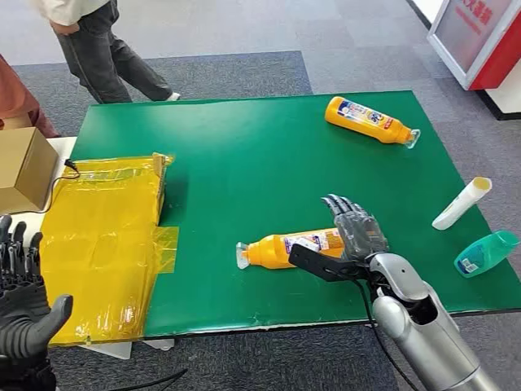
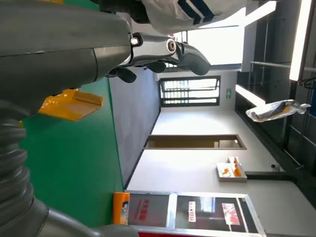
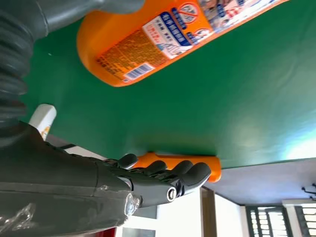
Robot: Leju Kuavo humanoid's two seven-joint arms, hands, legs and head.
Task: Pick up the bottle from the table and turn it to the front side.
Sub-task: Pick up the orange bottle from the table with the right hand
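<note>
A: Where's the bottle [image 1: 289, 248]?
B: Lying near the table's [image 1: 246, 163] front edge, against the right hand [image 1: 359, 236], fingers spread, holding nothing.
A: Left hand [image 1: 21, 301]?
B: Spread, off the table's left.

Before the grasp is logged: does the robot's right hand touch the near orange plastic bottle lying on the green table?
Cannot tell. In the head view the right hand overlaps the orange bottle's base end; no view plainly shows contact or gap.
</note>
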